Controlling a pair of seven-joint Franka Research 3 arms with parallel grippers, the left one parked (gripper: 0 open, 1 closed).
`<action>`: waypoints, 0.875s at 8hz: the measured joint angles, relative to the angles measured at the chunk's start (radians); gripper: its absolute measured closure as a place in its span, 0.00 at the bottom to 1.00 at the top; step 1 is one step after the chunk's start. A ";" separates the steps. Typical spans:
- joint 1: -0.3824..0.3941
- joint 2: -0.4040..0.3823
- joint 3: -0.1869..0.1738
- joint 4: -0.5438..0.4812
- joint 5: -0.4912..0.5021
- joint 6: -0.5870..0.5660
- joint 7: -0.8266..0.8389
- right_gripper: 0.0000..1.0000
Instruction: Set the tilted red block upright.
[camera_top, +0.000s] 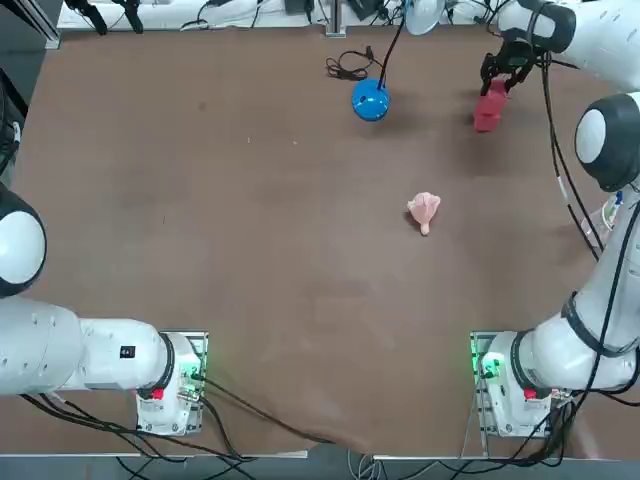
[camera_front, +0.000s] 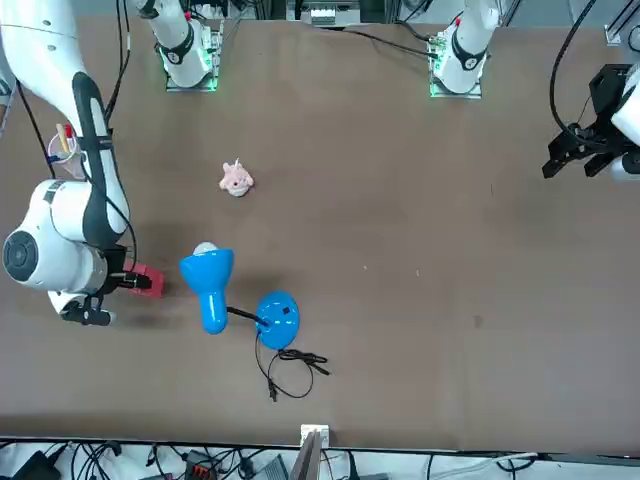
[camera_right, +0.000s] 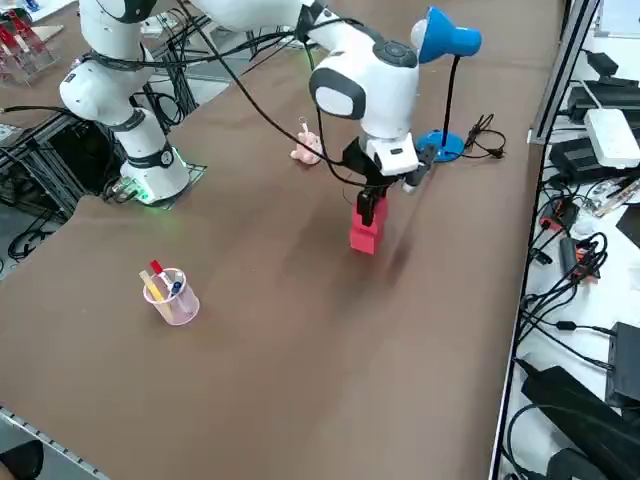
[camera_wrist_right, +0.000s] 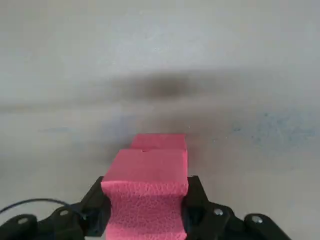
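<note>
Right wrist view shows the right gripper (camera_wrist_right: 145, 220) clenched on the red block (camera_wrist_right: 147, 200), its two fingers pressing the block's sides so the foam pinches in between them. In the right side view the block (camera_right: 365, 230) hangs long axis vertical under the gripper (camera_right: 368, 208), a little right of the table's middle, between the blue lamp (camera_right: 440, 60) and the cup (camera_right: 172, 295) of pens. Its base seems at or just above the table; I cannot tell whether it touches. The step in hand looks like the placing: block already turned upright, still gripped. Next calls for a straight, gentle lowering until the base sits flat, then parting the fingers evenly and lifting clear without nudging it over
</note>
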 joint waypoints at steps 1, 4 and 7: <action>-0.002 0.000 0.000 0.000 0.000 0.000 0.001 0.28; -0.003 0.000 0.000 -0.004 0.000 0.000 0.005 0.28; -0.003 0.000 0.000 -0.005 0.000 0.000 0.004 0.28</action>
